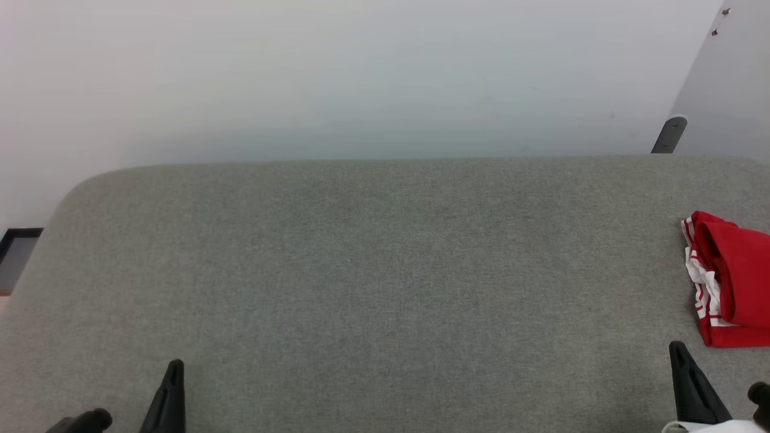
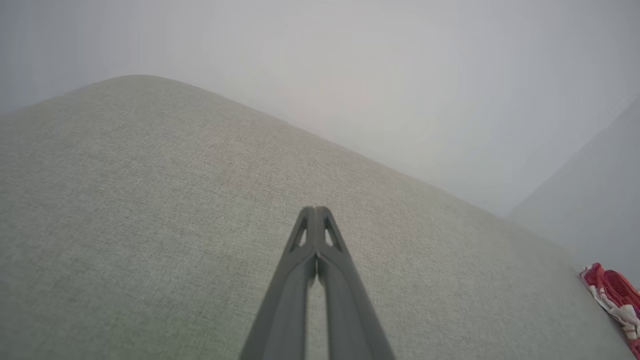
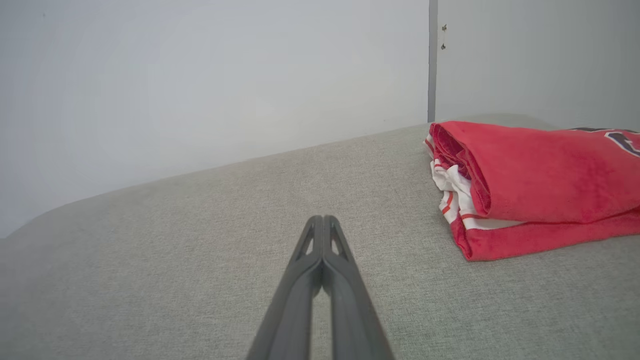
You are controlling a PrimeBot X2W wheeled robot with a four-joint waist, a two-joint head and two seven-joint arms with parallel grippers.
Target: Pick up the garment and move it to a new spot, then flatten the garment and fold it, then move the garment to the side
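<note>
Grey pad [image 1: 361, 270]; garment [image 1: 740, 282], layered edge leftward

Head view: garment [image 1: 731, 282], at the right end of the grey fabric surface [image 1: 385, 270], cut off by the frame's right edge; full outline unreadable. Right wrist view: lettering [image 3: 627, 142] on its top layer shows only a fragment, illegible; inner folded layers hidden. Left wrist view: garment hazy, stripes indistinct.

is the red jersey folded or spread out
Folded: the garment lies in a compact stack on the grey surface, red layers doubled over with a white striped sleeve tucked between them.
</note>
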